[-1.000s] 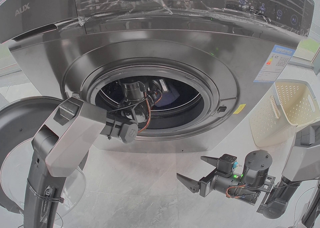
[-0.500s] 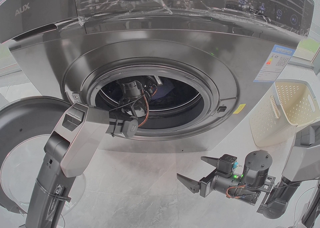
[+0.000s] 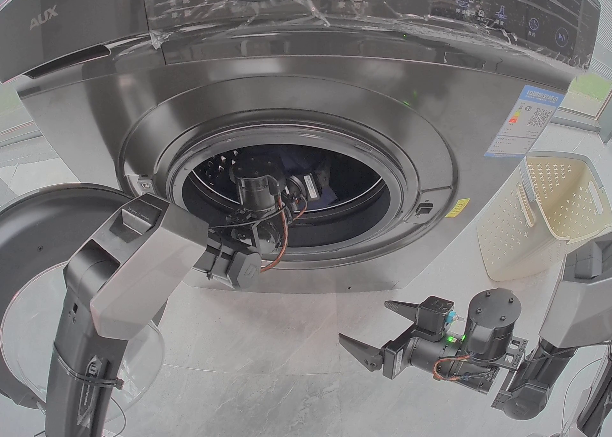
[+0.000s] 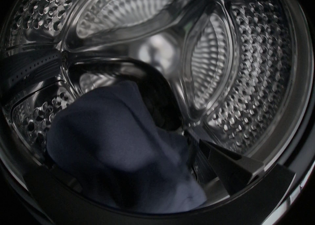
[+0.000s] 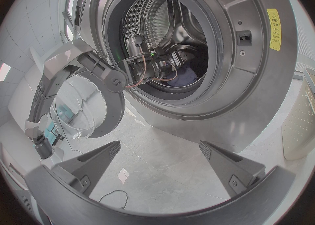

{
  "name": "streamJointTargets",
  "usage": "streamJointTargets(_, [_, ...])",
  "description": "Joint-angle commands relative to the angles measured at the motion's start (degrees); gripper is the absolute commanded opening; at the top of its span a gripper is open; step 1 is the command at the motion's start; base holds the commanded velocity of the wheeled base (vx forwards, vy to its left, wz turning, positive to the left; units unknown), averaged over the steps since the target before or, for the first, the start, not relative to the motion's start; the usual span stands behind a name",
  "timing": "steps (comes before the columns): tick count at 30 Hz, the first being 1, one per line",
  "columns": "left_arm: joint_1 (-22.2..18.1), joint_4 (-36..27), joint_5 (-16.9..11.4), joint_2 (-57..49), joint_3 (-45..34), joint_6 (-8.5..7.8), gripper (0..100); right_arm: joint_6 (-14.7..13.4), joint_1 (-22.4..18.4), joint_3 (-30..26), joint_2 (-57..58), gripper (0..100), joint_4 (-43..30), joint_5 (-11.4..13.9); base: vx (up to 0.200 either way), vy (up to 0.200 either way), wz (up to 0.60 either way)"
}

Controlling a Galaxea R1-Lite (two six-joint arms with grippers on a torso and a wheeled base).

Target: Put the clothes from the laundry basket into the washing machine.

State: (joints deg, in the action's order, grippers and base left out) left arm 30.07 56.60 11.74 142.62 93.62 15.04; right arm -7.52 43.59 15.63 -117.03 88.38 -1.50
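Step in hand, as judged: dropping a garment into the washing machine (image 3: 306, 87).

Left gripper (image 4: 157, 143) is inside the drum (image 4: 262, 71), past the door ring. One finger shows, set far out to the side as on a wide-spread gripper. The other is hidden behind cloth, so I take the gripper as open with nothing pinched, though a fold may lie over the hidden finger.

The dark blue garment (image 4: 115, 143) lies directly below and just ahead of this gripper, heaped on the drum floor close to the front lip.

Right gripper (image 3: 368, 322) hangs over the floor below the door opening, fingers spread wide and empty. The laundry basket (image 3: 548, 215) stands off to its outer side, beside the machine.

Recommendations:
- Confirm the cloth is free of both fingers before backing out (a snagged fold would pull it over the lip).
- Withdraw straight along the drum axis, keeping the wrist cable (image 3: 280, 228) off the rim.

Materials:
- Garment: soft, matt, limp knit, likely to slump and cling.
- Drum: polished steel, dimpled and perforated, with smooth raised paddles.
- Basket: stiff cream plastic, punched with holes.
- Door (image 3: 38, 234): swung open on the left arm's outer side, with a clear domed window.
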Motion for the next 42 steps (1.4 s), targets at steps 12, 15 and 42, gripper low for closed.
streamJointTargets(12, [5.17, 8.0, -2.42, -12.63, -26.48, -7.92, 100, 0.05, -0.18, -0.42, -0.04, 100, 0.04, 0.01, 0.0, 0.0, 0.0])
streamJointTargets(15, [5.26, 8.26, -2.42, -12.28, -26.74, -8.01, 100, 0.05, -0.18, -0.51, -0.04, 100, 0.04, 0.01, 0.0, 0.0, 0.0])
streamJointTargets(42, [-0.72, -0.7, -3.13, 0.82, -3.89, -7.22, 0, -0.04, -0.26, -0.25, -0.83, 100, 0.04, 0.01, 0.0, 0.0, 0.0])
